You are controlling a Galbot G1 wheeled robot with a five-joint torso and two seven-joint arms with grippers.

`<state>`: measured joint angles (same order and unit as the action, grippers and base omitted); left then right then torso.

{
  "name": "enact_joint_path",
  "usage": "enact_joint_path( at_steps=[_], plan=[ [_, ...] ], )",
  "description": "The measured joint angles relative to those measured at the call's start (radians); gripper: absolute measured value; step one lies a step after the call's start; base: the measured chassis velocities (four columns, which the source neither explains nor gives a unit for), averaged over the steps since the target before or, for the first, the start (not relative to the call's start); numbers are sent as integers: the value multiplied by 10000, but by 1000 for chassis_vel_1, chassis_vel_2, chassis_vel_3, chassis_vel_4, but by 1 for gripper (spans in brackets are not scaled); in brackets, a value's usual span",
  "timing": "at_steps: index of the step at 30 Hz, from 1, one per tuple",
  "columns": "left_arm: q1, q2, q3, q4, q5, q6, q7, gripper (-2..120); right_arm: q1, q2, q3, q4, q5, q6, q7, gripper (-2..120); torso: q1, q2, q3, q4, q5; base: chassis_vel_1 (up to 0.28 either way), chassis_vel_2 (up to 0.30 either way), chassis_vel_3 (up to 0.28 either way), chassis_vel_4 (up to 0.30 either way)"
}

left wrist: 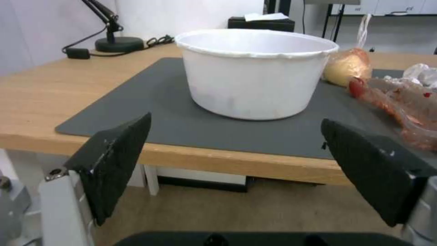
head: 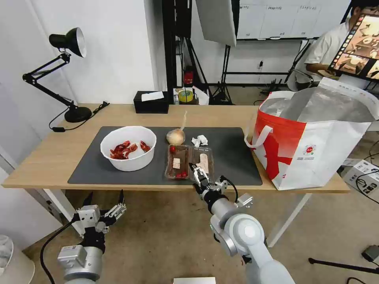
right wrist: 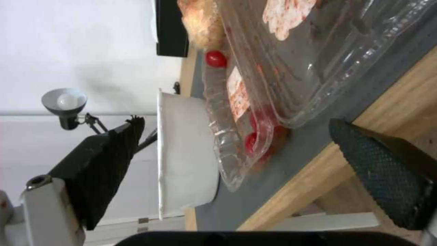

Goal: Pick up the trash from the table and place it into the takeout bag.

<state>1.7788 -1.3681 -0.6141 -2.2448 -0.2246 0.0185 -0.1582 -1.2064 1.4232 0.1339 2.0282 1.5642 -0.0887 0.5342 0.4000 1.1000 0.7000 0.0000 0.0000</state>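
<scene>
My right gripper (head: 196, 172), fingers apart and turned sideways, reaches the near edge of the clamshell box (head: 189, 161) on the grey mat (head: 233, 157). The thin plastic may buckle and spill scraps. My left gripper (head: 104, 201) waits open just off the table's near edge. The takeout bag (head: 316, 146) stands on my right.

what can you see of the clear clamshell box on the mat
The clear clamshell box lies open and flat on the dark grey mat, near the table's front edge. Thin, crinkled plastic, two shallow halves holding red scraps and pale pieces. The right pincer, open, hovers at its front rim, not visibly touching.
</scene>
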Motion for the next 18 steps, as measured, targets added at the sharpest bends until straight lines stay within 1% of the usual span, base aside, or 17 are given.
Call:
enact_joint_path(
  at_steps=[7,12,18],
  plan=[
    [24,7,-2,-3,11,0,0,100,-35,77,-143,-46,-279,307,-93,100,0,0,0,0,0,0,0,0,0],
    [21,142,-23,-71,-35,6,-5,100,-196,235,-436,-202,-990,742,-649,100,0,0,0,0,0,0,0,0,0],
    [98,138,-52,-71,-40,8,-17,100,-316,277,-599,-273,-1441,1245,-1083,100,0,0,0,0,0,0,0,0,0]
  ],
)
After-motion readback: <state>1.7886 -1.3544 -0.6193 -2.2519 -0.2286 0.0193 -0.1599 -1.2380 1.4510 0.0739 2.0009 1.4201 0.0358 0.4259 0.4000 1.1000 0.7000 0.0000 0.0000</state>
